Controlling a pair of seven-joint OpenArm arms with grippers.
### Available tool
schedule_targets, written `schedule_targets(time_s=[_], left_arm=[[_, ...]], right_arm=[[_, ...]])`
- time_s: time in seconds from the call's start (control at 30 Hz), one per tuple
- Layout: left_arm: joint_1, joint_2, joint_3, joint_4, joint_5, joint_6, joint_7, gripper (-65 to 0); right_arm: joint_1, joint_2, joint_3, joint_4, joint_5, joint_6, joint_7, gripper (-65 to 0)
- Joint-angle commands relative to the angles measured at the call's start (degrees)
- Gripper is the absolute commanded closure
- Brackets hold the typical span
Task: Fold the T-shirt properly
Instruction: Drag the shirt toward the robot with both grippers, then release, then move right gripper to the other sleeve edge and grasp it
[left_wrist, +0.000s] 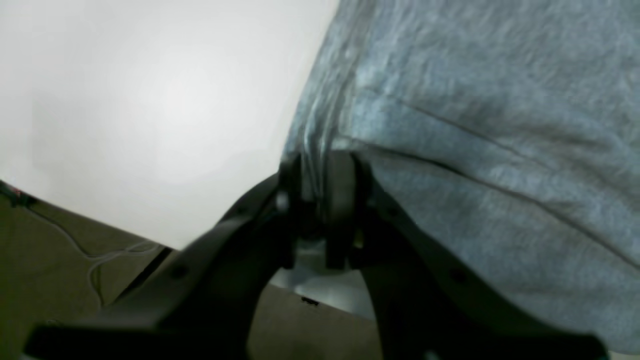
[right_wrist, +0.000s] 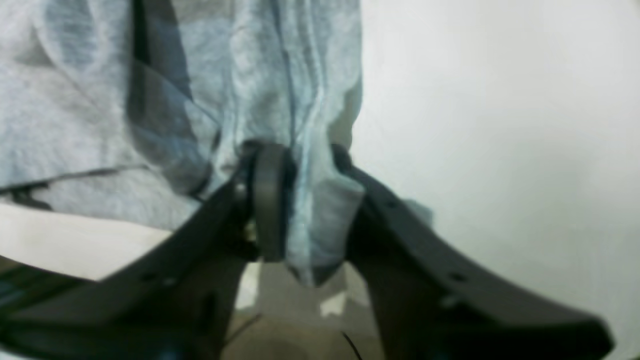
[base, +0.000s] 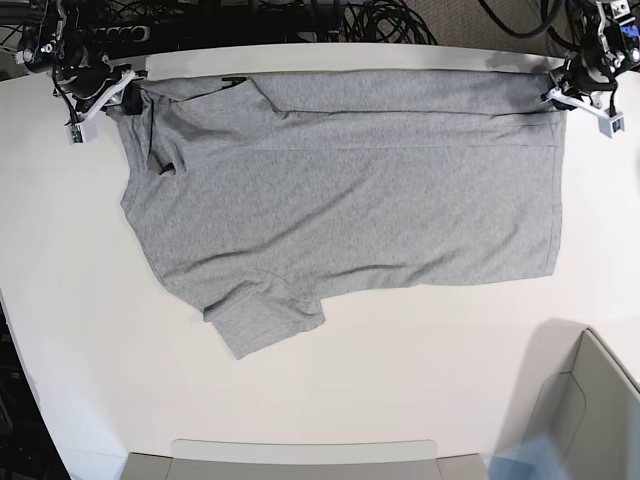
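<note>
The heather-grey T-shirt (base: 350, 200) lies spread on the white table (base: 400, 380), plain side up, with its far edge folded over in a band along the table's back edge. One sleeve sticks out at the near left. On the base view's right, my left gripper (base: 578, 95) is at the shirt's far corner. In its wrist view my left gripper (left_wrist: 312, 175) has its jaws slightly parted with a bunch of T-shirt (left_wrist: 475, 125) cloth between them. At the far left corner, my right gripper (base: 100, 100) (right_wrist: 305, 165) stands wider, a loose fold of T-shirt (right_wrist: 100, 100) between its fingers.
Black cables (base: 380, 20) lie beyond the table's back edge. A grey bin (base: 590, 410) stands at the near right corner, and a flat grey tray edge (base: 300, 455) runs along the table's front. The floor shows below the table edge in both wrist views.
</note>
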Motion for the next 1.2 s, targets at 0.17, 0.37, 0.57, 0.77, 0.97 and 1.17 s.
schedule_targets(time_s=[0.17,0.37,0.57,0.77,0.97,1.17], left_arm=[[0.1,-1.0,-0.7,1.7,0.0,0.1,-0.5,-10.5],[0.4,-1.9,-4.5,3.9,0.0,0.1,-0.4,-6.2],[-0.1,-2.0,-8.4,4.1,-0.3,0.1,-0.4,0.0],[-6.3,-1.9,-8.0,4.8,-0.5,0.1,-0.4,0.0],[-12.8,-1.8,-8.0,4.8,-0.5,0.1,3.1,0.0],[-16.0,-1.7,-8.0,4.8,-0.5,0.1,6.5,0.0]], right_arm=[[-0.8,0.7,0.7,4.4,-0.6,-0.5,-0.3,-20.6],[-1.3,0.2,7.1,7.6,-0.6,-0.5,-1.4,-20.6],[2.2,0.4,15.0,8.7,-0.6,-0.5,-2.1,-20.6],[12.2,3.8,11.4,8.8,-0.8,-0.5,-2.4,-20.6],[28.1,5.3,-2.8,2.9,-5.5,-0.5,-2.4,-20.6],[44.4,1.6,-15.3,-12.3,-15.7,-0.5,-1.8,-20.6]])
